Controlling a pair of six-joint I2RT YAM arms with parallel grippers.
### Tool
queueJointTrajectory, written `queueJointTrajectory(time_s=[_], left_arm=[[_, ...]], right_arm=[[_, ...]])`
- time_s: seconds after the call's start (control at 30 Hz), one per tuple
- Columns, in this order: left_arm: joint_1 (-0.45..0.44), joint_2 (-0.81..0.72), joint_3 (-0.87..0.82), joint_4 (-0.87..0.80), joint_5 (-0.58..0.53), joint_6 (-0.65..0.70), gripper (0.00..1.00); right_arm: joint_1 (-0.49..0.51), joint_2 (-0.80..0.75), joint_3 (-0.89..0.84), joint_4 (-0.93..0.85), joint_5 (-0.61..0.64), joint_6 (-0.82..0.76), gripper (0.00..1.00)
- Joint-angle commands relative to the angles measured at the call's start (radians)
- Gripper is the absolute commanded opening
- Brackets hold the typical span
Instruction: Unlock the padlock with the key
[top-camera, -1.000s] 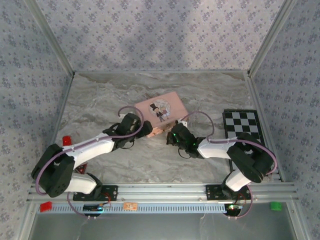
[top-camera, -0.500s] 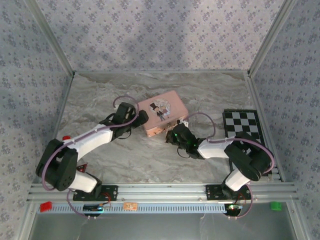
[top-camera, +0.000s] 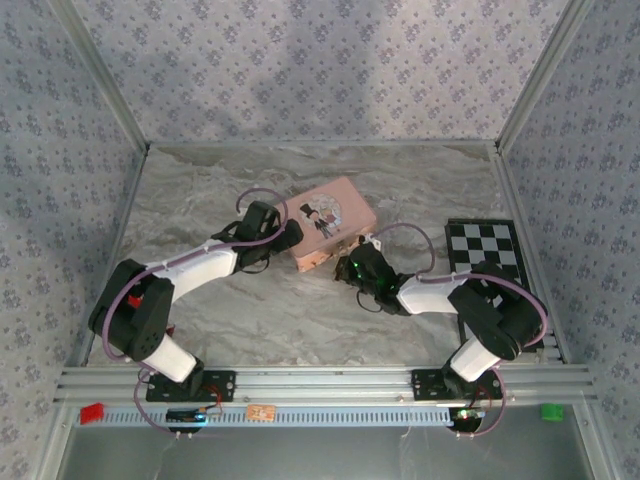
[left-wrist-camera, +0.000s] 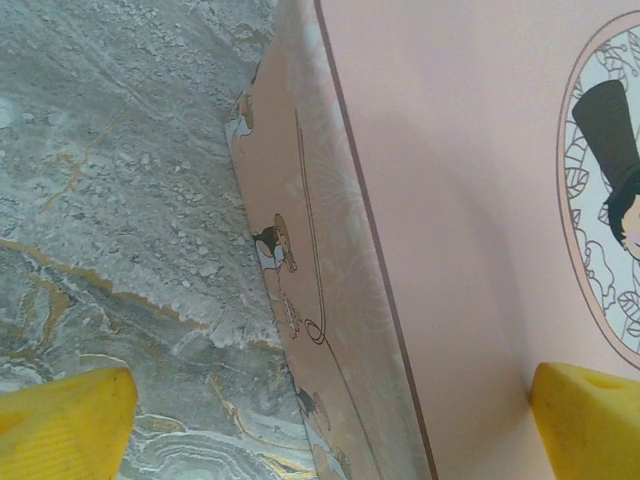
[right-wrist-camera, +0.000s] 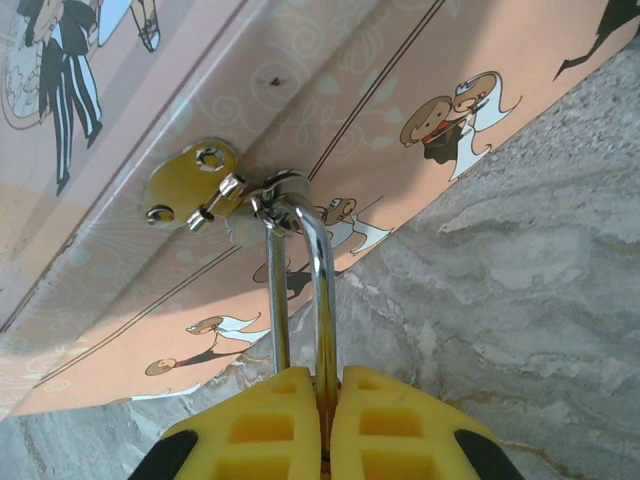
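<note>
The pink illustrated tin (top-camera: 325, 218) lies mid-table. A brass hasp (right-wrist-camera: 190, 185) on its front wall carries the padlock's silvery shackle (right-wrist-camera: 318, 290). My right gripper (right-wrist-camera: 325, 385) is shut on the padlock, whose brass body is hidden between the yellow fingers; from above, this gripper (top-camera: 350, 268) sits at the tin's near right corner. My left gripper (top-camera: 290, 235) is open and straddles the tin's left edge (left-wrist-camera: 330, 300), one finger (left-wrist-camera: 60, 425) over the marble and the other (left-wrist-camera: 590, 420) over the lid. The key is out of view.
A black-and-white checkered board (top-camera: 485, 255) lies at the right, behind my right arm. Patterned walls enclose the marble tabletop (top-camera: 200, 190). An aluminium rail (top-camera: 320, 385) runs along the near edge.
My left gripper has swung away from the near edge and come against the tin's left end. The tin has turned slightly. The right gripper has kept its hold, shifting slightly right.
</note>
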Motion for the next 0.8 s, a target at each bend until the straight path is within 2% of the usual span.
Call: queueJointTrajectory(time_s=[0.0, 0.3, 0.5, 0.77], left_arm=[[-0.015, 0.024, -0.034, -0.009, -0.025, 0.001, 1.00], [-0.042, 0.051, -0.034, 0.006, -0.020, -0.006, 1.00], [-0.056, 0.048, -0.031, 0.004, -0.026, -0.010, 1.00], [-0.111, 0.043, -0.027, 0.010, -0.018, -0.035, 1.00]], right_arm=[[-0.026, 0.009, 0.010, 0.061, 0.023, -0.017, 0.00], [-0.057, 0.029, 0.010, 0.121, -0.014, -0.009, 0.00], [-0.107, 0.020, -0.028, 0.235, -0.092, 0.086, 0.00], [-0.130, 0.053, -0.038, 0.295, -0.107, 0.147, 0.00]])
